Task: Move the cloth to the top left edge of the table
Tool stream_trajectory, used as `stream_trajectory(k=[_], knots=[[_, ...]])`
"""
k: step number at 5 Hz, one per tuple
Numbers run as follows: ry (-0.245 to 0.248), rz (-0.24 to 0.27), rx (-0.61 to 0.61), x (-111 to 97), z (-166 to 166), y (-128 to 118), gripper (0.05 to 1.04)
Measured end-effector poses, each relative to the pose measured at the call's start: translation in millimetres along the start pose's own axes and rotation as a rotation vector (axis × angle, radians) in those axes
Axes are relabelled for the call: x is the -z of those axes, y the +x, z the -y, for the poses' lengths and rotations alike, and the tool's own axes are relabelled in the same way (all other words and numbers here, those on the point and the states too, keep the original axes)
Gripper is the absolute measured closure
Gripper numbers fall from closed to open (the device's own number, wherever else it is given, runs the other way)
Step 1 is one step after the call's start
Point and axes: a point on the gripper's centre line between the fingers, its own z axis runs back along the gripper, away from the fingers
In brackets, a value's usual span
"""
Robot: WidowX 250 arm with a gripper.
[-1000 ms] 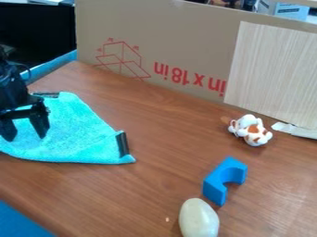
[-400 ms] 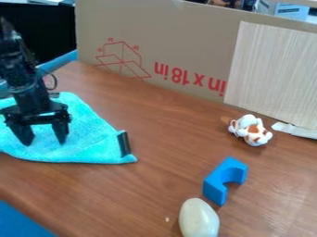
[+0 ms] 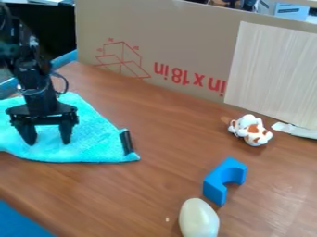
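Cloth point(image 3: 96, 139) spread out beneath my wide gripper point(image 3: 47, 142)

The cloth is bright turquoise with a fuzzy nap, lying mostly flat on the left side of the brown table point(image 3: 155, 185). Its right end narrows to a corner, with 1 black strip point(image 3: 127, 142) running slantwise just beside that tip. The lower edge bows gently, and the left part runs out of view.

I hang upright over the cloth, my 2 fingers wide apart and pointing down at it, with nothing between them; I cannot tell how firmly their tips meet the fabric.

Well apart from the cloth, to its right, sit a blue arched block point(image 3: 215, 190), a pale egg-shaped object point(image 3: 199, 220) nearer the camera, and a small white-and-brown toy point(image 3: 250, 130) farther back. Behind them stand a cardboard panel point(image 3: 186, 46) with red print and a light wood-grain board point(image 3: 269, 74).
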Motion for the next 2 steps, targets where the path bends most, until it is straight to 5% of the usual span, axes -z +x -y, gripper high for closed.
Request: stream_trajectory(k=[2], knots=[[-0.019,-0.044,-0.063,-0.1,34.9,3.1,0.085]])
